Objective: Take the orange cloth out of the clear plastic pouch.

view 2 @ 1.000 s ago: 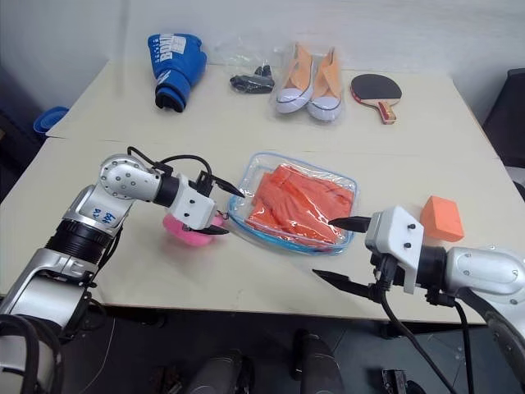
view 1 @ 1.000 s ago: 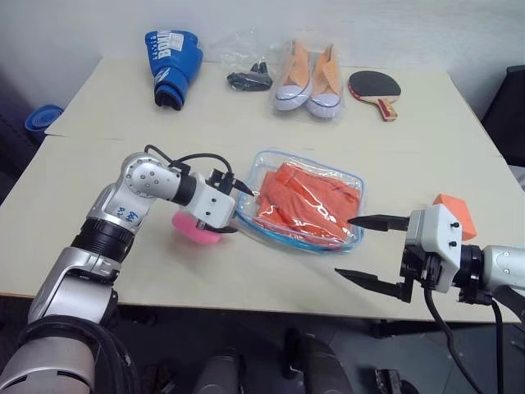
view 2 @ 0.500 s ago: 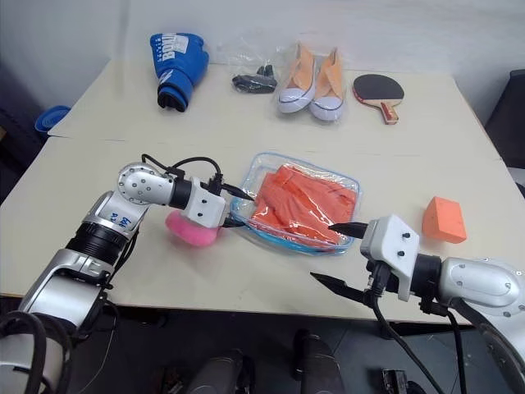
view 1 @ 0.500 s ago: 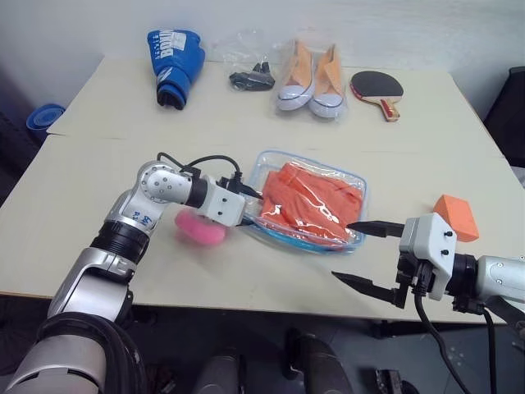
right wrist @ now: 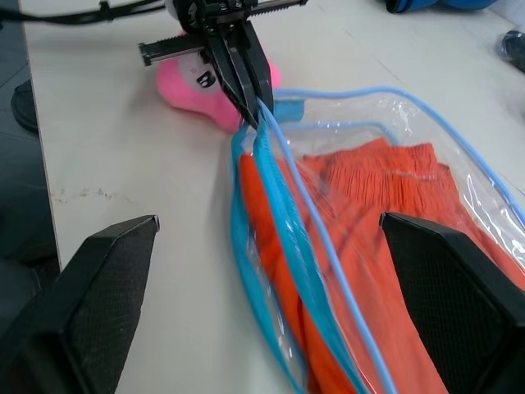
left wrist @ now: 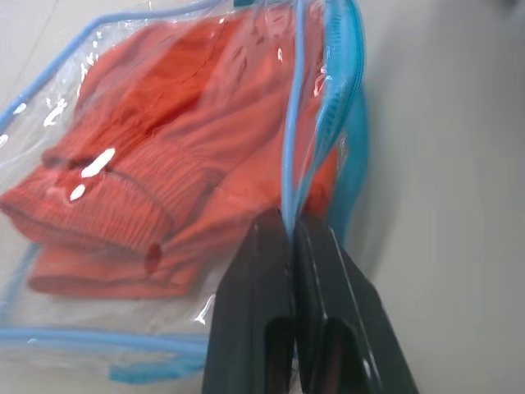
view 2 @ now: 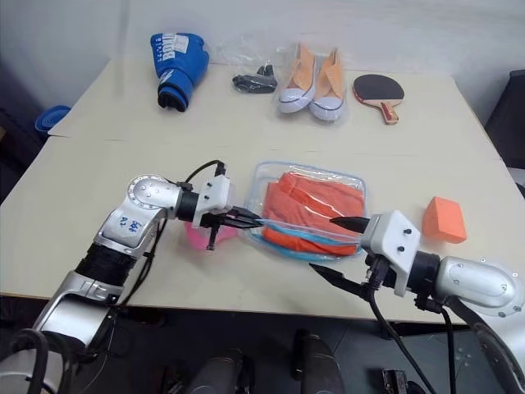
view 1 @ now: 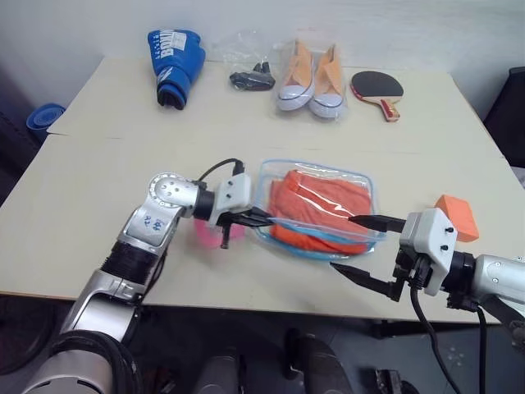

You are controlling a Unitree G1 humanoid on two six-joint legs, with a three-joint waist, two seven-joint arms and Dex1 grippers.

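left wrist view: pouch edge pinched, cloth still inside

left wrist view shows my left gripper (left wrist: 293, 226) with its two black fingers pressed together on the light blue trim of the clear plastic pouch (left wrist: 98, 345), right at the pouch's edge. a second ago those fingers stood spread beside the pouch, over the pink plush charm (view 1: 215, 234); half a second ago they were half closed at the rim. in the head views the left arm has swung in toward the pouch and the wrist has rolled, and the near edge of the pouch is lifted off the table (view 1: 98, 148) where it is pinched. the pouch itself has shifted a little toward my right side.

my right gripper (view 1: 361, 246) hangs just beside the pouch's other end, fingers spread wide, one above and one below the pouch's near corner, holding nothing. it has kept its place over the last second, and whether a fingertip touches the plastic i cannot tell.

the orange cloth (view 1: 320, 205) lies wholly inside the pouch, folded and wrinkled, with a ribbed band visible through the plastic in the left wrist view. it fills most of the pouch. the trim runs as doubled blue lines along the pinched edge in the right wrist view, with the cloth's edge showing between them.

the small orange block (view 1: 456, 217) sits on the table behind my right wrist.
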